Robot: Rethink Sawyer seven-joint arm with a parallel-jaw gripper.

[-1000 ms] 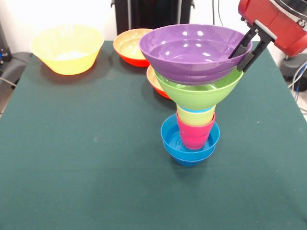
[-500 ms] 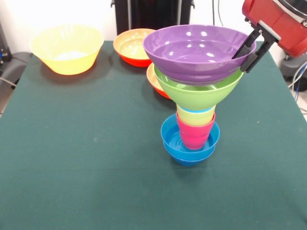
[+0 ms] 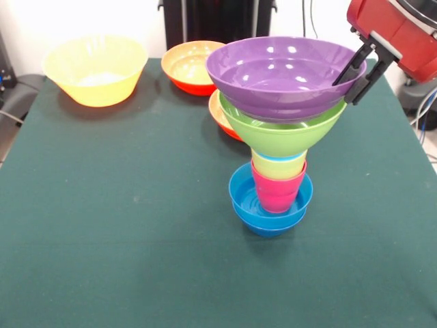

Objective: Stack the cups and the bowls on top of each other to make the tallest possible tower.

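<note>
The tower stands right of the table's middle. A small blue bowl (image 3: 247,199) forms its base, with a pink cup (image 3: 276,190), a yellow cup (image 3: 278,166) and a sliver of light blue cup (image 3: 280,156) above it. The lime green bowl (image 3: 281,134) sits on those cups. The purple bowl (image 3: 281,74) lies in the green one, sitting a little to the right. My gripper (image 3: 358,72) comes in from the upper right and is shut on the purple bowl's right rim, one finger inside and one outside.
A large yellow bowl (image 3: 95,68) sits at the far left. An orange bowl (image 3: 184,67) stands at the far middle, and a second orange bowl (image 3: 221,113) is partly hidden behind the tower. The table's right edge is close to the gripper.
The gripper and the purple bowl have shifted slightly to the right together. The rest of the tower has not moved.
</note>
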